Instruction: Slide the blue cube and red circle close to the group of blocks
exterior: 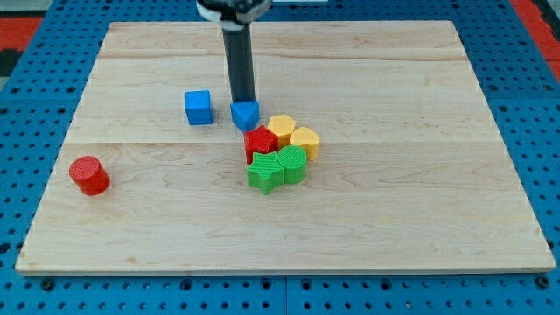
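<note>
The blue cube (199, 107) sits on the wooden board, left of the cluster and apart from it. The red circle (89, 175), a short cylinder, stands alone near the board's left edge. The group holds a blue wedge-like block (246, 115), a red star-like block (260, 142), two yellow blocks (282, 128) (304, 141) and two green blocks (263, 172) (292, 163), all packed together. My tip (242, 101) stands just behind the blue wedge block, touching or nearly touching it, to the right of the blue cube.
The wooden board (394, 201) lies on a blue pegboard surface (26, 96). Red patches show at the view's top corners.
</note>
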`<action>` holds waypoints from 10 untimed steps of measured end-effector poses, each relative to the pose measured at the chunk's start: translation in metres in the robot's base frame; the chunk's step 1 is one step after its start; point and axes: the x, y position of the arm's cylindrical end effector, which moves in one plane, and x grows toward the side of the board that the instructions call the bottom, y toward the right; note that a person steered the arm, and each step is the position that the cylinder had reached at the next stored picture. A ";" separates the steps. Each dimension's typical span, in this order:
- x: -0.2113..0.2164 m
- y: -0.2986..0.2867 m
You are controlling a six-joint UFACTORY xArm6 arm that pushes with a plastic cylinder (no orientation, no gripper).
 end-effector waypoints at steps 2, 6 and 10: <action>-0.038 -0.070; 0.050 -0.116; 0.062 -0.065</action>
